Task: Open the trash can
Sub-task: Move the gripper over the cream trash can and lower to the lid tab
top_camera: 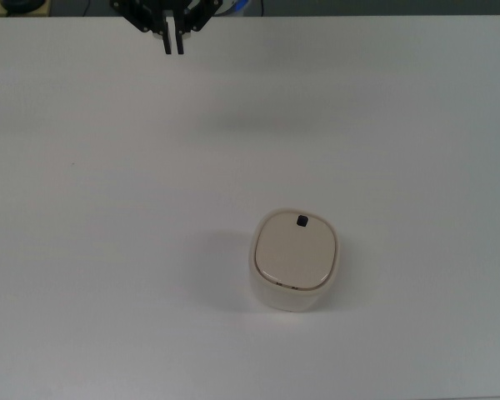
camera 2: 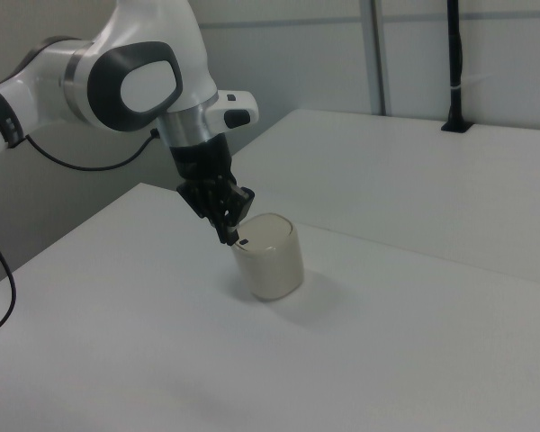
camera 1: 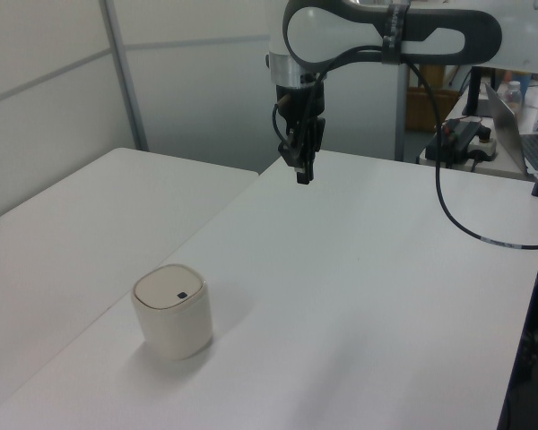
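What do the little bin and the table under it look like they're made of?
The trash can looks like cream matte plastic: smooth moulded rounded corners, a flat lid and a small black button. The table looks like white matte laminate, flat and glare-free, though that's uncertain.
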{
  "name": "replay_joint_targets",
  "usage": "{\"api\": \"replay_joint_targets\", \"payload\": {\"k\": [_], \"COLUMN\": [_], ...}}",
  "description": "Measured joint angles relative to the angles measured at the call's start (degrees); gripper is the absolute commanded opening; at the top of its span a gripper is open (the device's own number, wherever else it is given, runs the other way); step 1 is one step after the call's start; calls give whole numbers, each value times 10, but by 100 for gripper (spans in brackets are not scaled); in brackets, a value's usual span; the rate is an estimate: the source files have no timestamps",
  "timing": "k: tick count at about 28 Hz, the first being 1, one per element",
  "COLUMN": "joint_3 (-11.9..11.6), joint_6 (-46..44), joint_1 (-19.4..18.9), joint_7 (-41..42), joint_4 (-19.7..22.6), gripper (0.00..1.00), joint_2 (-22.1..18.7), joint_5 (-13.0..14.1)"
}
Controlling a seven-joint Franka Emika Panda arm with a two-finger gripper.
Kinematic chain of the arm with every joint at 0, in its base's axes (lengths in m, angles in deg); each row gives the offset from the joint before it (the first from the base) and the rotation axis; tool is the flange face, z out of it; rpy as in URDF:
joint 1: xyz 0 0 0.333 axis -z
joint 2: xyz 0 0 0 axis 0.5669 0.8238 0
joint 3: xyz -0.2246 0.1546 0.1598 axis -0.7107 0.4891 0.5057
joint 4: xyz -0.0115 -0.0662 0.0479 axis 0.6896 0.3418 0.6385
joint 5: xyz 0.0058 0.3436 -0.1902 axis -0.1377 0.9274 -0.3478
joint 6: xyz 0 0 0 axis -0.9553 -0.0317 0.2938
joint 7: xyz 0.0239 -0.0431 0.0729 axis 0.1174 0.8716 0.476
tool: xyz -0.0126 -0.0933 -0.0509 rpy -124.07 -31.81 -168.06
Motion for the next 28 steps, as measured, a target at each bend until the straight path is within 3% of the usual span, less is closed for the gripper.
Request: {"api": "replay_joint_targets", "payload": {"k": [12,21,28], "joint_3": [11,12,12], "joint_6": [22,131,195], "joint_1": [-13,-51,-74], "joint_7": [0,-1,-4], "joint_4": [1,4,4], "gripper": [0,0,0], "joint_2": [15,89,122], "joint_5": [0,0,0]}}
